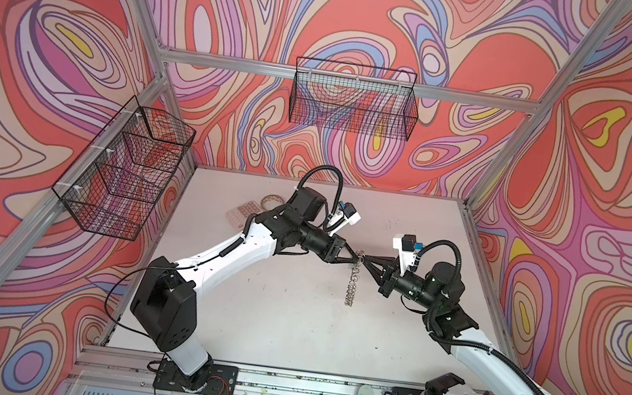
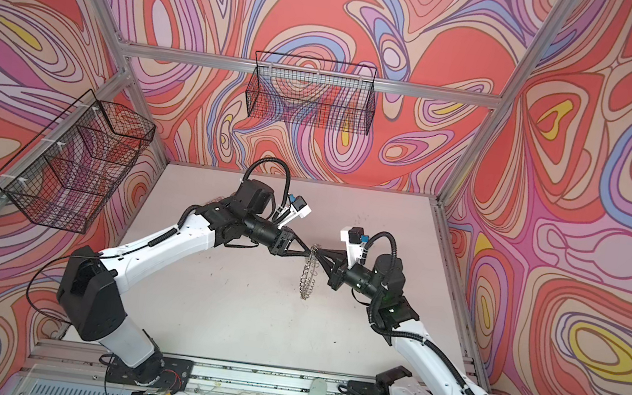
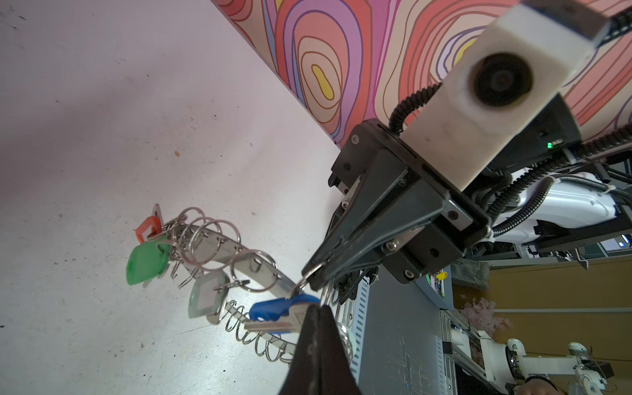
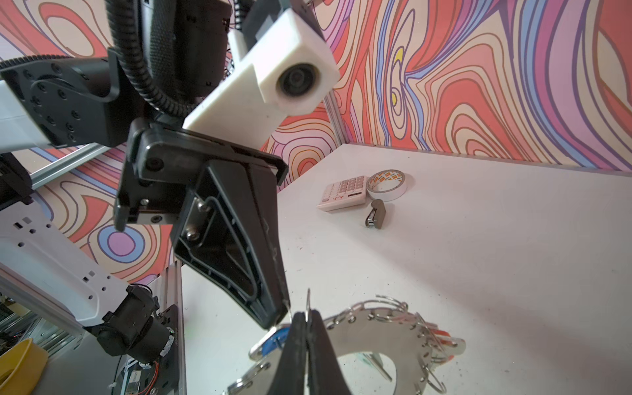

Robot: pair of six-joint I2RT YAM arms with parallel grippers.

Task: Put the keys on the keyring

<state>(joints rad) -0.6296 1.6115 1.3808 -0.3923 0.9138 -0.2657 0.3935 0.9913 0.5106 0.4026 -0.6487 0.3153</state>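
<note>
Now your arms reach in from both sides and meet tip to tip: left gripper (image 1: 352, 254) clamped tight on the blue key (image 3: 273, 307), right gripper (image 1: 366, 261) pinching a wire loop (image 3: 309, 277). The keyring (image 1: 352, 283) hangs edge-on beneath them over the scuffed white table (image 1: 269, 305), with swirly walls (image 1: 373, 13) around. It's a flat grey metal disc with the red, green and mint keys (image 3: 147, 261) dangling from it.

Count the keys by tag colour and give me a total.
Red-orange key: 1
Green key: 1
Pale mint key: 1
Blue key: 1
Total: 4 keys
</note>
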